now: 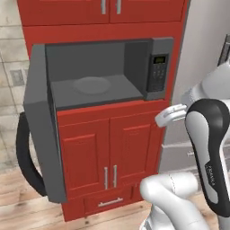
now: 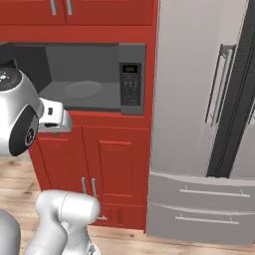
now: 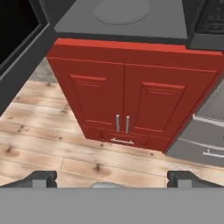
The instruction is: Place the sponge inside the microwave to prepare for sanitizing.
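In the left base view, the microwave [image 1: 96,78] sits built into a tall red cabinet column, and its door [image 1: 40,130] hangs swung wide open to the left, edge-on to the camera, with the black curved handle [image 1: 24,157] bulging off its outer face. Inside, the dark grey cavity is bare apart from the round grey turntable [image 1: 92,84] lying flat on its floor. To the right of the opening stands the keypad panel [image 1: 158,72] with its small green display at the top. Below the microwave are two red cabinet doors [image 1: 110,150] with slim metal pulls side by side, and under them a shallow drawer [image 1: 110,202] near the wooden floor [image 1: 27,211]. Further right, the white arm with its dark link rises across the lower right corner, covering part of the cabinet's edge.

In the right base view, a tall grey refrigerator [image 2: 201,99] stands just beside the red column on its right, with long vertical handles above and two drawers below.

In the hand view, the pincer [image 3: 112,179] has its two dark tips spread well apart with nothing between them, looking down at the red doors and the plank floor, with the open door's dark glass at the left edge.

I cannot tell where the sponge is.
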{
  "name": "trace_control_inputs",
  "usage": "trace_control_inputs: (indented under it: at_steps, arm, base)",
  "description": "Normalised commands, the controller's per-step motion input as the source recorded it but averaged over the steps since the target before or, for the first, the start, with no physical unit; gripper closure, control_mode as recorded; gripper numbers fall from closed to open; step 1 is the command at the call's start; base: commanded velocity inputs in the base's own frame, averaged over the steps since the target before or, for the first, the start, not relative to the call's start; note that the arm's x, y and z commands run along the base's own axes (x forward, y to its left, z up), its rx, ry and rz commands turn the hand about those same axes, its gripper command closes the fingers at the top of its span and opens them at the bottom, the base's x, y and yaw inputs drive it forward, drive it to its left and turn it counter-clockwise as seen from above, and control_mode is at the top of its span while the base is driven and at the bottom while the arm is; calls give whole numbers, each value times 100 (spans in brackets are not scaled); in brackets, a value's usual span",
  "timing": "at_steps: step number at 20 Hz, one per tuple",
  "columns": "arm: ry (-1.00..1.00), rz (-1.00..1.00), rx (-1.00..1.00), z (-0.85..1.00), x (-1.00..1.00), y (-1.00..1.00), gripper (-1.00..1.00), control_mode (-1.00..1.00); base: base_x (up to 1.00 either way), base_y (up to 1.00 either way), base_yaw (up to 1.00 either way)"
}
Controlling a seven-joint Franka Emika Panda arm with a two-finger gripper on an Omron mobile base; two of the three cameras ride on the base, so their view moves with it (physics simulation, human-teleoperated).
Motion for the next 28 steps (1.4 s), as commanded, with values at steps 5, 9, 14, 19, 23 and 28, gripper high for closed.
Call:
trace_control_inputs:
  at_steps: [5, 9, 14, 19, 23, 28]
  arm:
    - [0, 0, 0, 0, 0, 0, -100, 100]
    - [0, 0, 0, 0, 0, 0, -100, 100]
    - [0, 0, 0, 0, 0, 0, -100, 100]
    - [0, 0, 0, 0, 0, 0, -100, 100]
    - [0, 0, 0, 0, 0, 0, -100, 100]
    - [0, 0, 0, 0, 0, 0, -100, 100]
  base:
    - [0, 3, -91]
    - [0, 6, -96]
    - [0, 5, -97]
    - [0, 5, -97]
    - [0, 6, -98]
    - [0, 6, -99]
